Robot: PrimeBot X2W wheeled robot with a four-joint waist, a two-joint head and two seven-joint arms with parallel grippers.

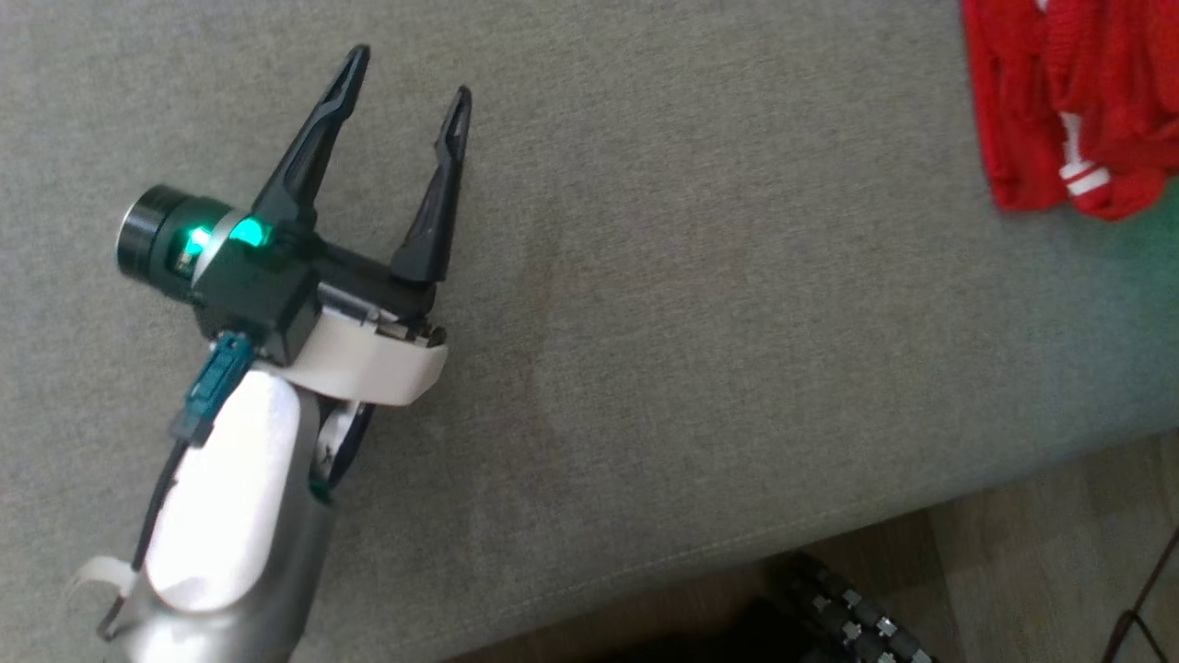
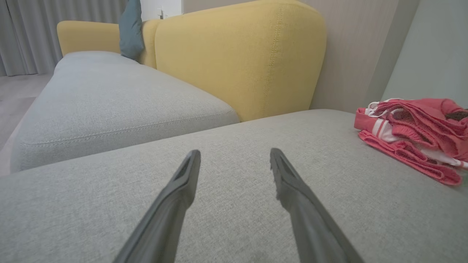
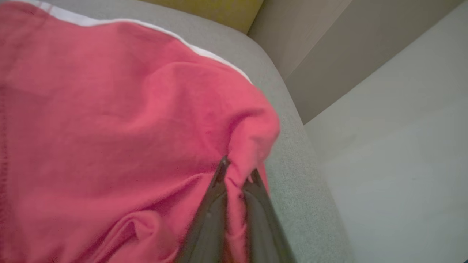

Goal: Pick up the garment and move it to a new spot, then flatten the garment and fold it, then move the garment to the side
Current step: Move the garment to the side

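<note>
1. The left tool [image 1: 410, 78] is held over the grey sofa seat [image 1: 691, 322] with its 2 long dark fingers spread wide apart, and nothing is gripped between them.
2. The red garment [image 1: 1059, 92], trimmed with white stripes, is seen bunched on the same seat at the upper right of the head view, well apart from the left tool.
3. In the left wrist view, the garment is shown as a crumpled heap at the right edge, close to a pale wall [image 2: 431, 47].
4. The right tool [image 3: 239, 171] is drawn almost together, and a fold of the garment's red cloth is clamped between its 2 fingers.
5. A yellow backrest [image 2: 237, 54] is seen behind the seat, and a teal cushion [image 2: 131, 29] is propped against the backrest farther along.
6. A strip of wood-toned floor [image 1: 1059, 534] is visible past the seat's edge at the lower right of the head view.
</note>
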